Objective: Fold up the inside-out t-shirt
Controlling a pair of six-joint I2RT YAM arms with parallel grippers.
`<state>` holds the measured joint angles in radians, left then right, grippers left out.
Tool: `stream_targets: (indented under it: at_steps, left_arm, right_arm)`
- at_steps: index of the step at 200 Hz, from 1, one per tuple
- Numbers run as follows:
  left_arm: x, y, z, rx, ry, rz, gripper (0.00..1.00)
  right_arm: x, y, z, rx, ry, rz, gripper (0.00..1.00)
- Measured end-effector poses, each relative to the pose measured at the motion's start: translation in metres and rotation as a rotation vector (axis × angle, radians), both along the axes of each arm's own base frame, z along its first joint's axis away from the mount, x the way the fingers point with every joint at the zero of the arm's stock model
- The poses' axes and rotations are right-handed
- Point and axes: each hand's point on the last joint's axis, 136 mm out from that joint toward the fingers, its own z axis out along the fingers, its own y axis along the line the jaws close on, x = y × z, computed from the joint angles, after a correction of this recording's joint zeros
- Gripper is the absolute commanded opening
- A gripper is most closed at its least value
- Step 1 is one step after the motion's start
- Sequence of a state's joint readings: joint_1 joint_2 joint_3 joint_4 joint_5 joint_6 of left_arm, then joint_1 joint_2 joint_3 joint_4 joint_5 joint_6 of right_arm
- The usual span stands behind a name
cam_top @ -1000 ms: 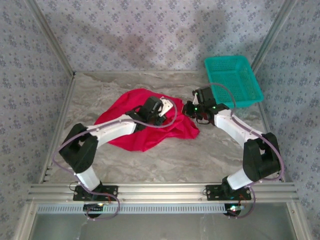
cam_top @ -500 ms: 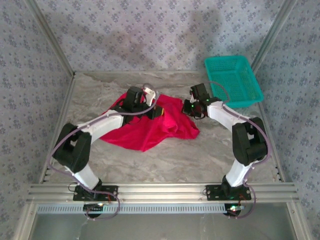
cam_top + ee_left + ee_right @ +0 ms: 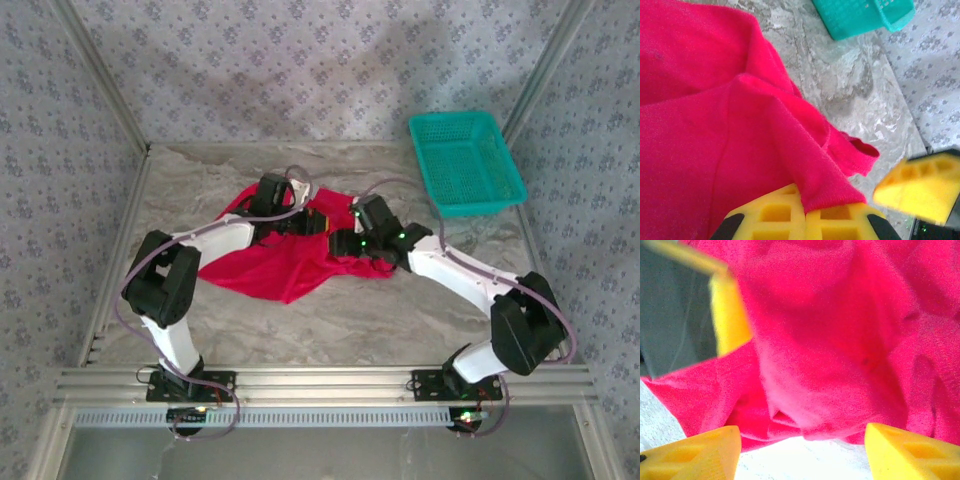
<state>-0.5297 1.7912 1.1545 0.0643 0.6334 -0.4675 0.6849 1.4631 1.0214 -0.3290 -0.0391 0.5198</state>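
Tabletop [image 3: 400, 320]: t-shirt [image 3: 272, 276] in closed left claw [image 3: 802, 216]

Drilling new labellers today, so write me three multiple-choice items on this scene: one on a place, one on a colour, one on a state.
1. Where on the table does the basket stand?
A. at the far right corner
B. at the near left corner
C. between the arm bases

2. What colour is the t-shirt?
A. teal
B. red
C. white

3. How does the right tool stand?
A. shut on the basket's rim
B. shut on a sleeve
C. open, at the t-shirt's edge

Answers:
1 A: the top view shows the basket at the far right, apart from the t-shirt.
2 B: the t-shirt is bright red in the top view and in both wrist views.
3 C: the right wrist view shows its yellow fingers wide apart, with the t-shirt's edge just beyond them.
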Motion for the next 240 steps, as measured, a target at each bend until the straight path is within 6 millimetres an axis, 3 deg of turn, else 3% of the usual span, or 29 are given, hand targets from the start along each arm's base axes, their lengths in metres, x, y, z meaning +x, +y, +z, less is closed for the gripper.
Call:
stream_targets:
  at_steps: [35,57,63,81,87,122,154,170,187,208,240]
  left_arm:
    - [0.005,-0.001,0.006,-0.017,0.013,0.015,0.00]
    - [0.006,0.002,0.004,-0.016,0.032,0.024,0.00]
    - [0.006,0.002,0.004,-0.018,0.035,0.027,0.00]
    - [0.009,0.006,0.004,-0.018,0.043,0.038,0.00]
    - [0.010,0.007,0.004,-0.018,0.045,0.042,0.00]
    - [0.018,0.024,-0.001,-0.002,0.064,0.078,0.00]
    - [0.025,0.043,-0.001,0.013,0.061,0.104,0.00]
    - [0.018,0.038,0.010,-0.011,0.045,0.067,0.00]
    - [0.009,0.029,0.024,-0.036,0.020,0.023,0.00]
    - [0.007,0.029,0.030,-0.043,0.011,0.020,0.00]
    - [0.006,0.033,0.022,-0.024,0.031,0.038,0.01]
  right_arm:
    - [0.002,0.004,-0.025,-0.114,-0.021,-0.012,0.71]
    - [0.017,-0.005,-0.048,-0.223,-0.021,-0.062,0.63]
    - [0.021,-0.007,-0.052,-0.249,-0.024,-0.076,0.55]
    - [0.034,-0.011,-0.053,-0.302,-0.042,-0.110,0.07]
    - [0.037,-0.011,-0.050,-0.311,-0.046,-0.116,0.00]
    - [0.047,-0.006,-0.005,-0.249,-0.078,-0.101,0.00]
    - [0.032,-0.014,0.065,-0.030,-0.099,-0.026,0.00]
    - [0.026,-0.022,0.101,0.084,-0.136,-0.002,0.00]
    - [0.018,-0.030,0.115,0.152,-0.154,0.017,0.00]
    - [0.014,-0.041,0.095,0.167,-0.115,0.013,0.00]
    - [0.011,-0.052,0.022,0.115,0.012,-0.009,0.00]
